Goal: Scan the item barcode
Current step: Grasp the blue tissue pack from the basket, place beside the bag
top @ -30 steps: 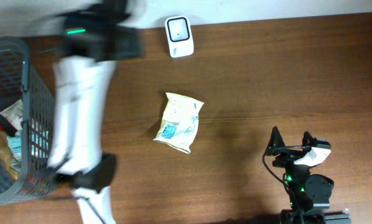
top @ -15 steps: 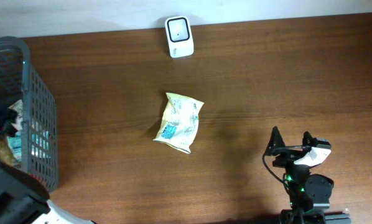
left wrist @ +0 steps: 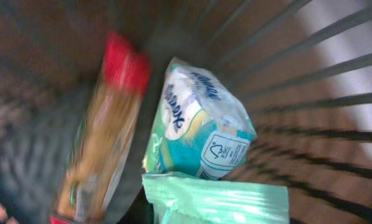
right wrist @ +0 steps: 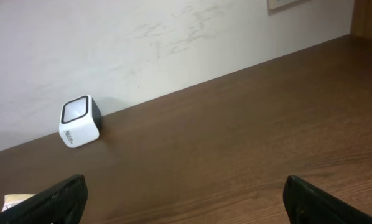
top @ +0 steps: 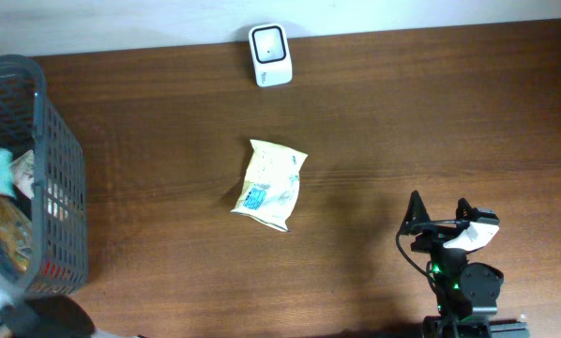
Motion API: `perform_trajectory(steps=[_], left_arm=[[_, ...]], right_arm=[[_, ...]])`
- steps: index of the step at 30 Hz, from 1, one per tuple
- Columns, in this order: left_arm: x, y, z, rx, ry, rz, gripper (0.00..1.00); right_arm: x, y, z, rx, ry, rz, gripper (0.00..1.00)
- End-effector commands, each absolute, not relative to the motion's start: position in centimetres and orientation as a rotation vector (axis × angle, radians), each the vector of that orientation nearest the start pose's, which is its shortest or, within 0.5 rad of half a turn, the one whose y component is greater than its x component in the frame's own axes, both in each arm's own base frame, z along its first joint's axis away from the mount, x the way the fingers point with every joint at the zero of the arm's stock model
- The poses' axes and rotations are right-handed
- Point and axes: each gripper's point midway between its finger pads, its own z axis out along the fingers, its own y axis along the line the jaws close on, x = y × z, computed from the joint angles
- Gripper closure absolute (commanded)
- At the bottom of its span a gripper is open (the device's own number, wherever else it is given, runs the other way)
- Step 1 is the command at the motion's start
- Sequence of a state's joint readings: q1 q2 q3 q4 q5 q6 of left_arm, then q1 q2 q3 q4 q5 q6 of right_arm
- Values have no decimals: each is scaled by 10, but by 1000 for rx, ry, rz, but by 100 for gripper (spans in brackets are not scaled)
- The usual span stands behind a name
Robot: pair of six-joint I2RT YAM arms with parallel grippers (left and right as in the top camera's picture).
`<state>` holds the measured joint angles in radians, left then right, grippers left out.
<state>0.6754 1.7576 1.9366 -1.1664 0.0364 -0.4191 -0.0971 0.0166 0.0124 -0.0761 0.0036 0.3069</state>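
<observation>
- grey plastic mesh basket (top: 60,169) at left edge of brown wooden table (top: 402,113), stocked with snack packs; left wrist view aimed down into it, probably to fetch an item for scanning.
- inside: mint-green plastic packet (left wrist: 217,199) nearest the lens, teal-and-white crinkly pack (left wrist: 201,124) behind it, long orange packet with red end (left wrist: 105,137) alongside.
- left gripper fingers nearly closed, most likely on an item.
- cream foil pouch with blue label (top: 269,184) flat mid-table, well apart from small white cube scanner (top: 269,55) at far edge, window up so barcodes pass over it.
- right gripper (top: 438,207) parked at near edge, jaws spread, grasping nothing.
</observation>
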Motion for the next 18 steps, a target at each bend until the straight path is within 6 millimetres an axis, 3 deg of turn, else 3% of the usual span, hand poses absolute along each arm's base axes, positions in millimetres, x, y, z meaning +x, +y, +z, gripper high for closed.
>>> perform_trajectory(steps=[1, 3, 6, 8, 12, 13, 14, 15, 16, 17, 18], left_arm=[[319, 227, 400, -1053, 1967, 112, 98], [293, 225, 411, -1092, 1942, 266, 96], [279, 238, 375, -1205, 2056, 384, 96], [286, 243, 356, -1230, 2116, 387, 94], [305, 256, 312, -1284, 2232, 383, 76], [308, 258, 304, -1291, 2253, 382, 76], [310, 259, 298, -1298, 2271, 382, 84], [311, 260, 295, -1302, 2281, 382, 100], [311, 260, 295, -1301, 2280, 382, 100], [311, 260, 295, -1301, 2280, 382, 87], [311, 260, 295, -1302, 2281, 382, 82]], right_arm=[[245, -25, 154, 336, 1625, 151, 2], [245, -25, 154, 336, 1625, 151, 1], [245, -25, 154, 336, 1625, 151, 2], [245, -25, 154, 336, 1625, 151, 1], [245, -25, 154, 336, 1625, 151, 2], [245, -25, 154, 336, 1625, 151, 2], [245, -25, 154, 336, 1625, 151, 1], [245, -25, 154, 336, 1625, 151, 2], [245, -25, 154, 336, 1625, 151, 2], [245, -25, 154, 336, 1625, 151, 1], [245, -25, 154, 336, 1625, 151, 1]])
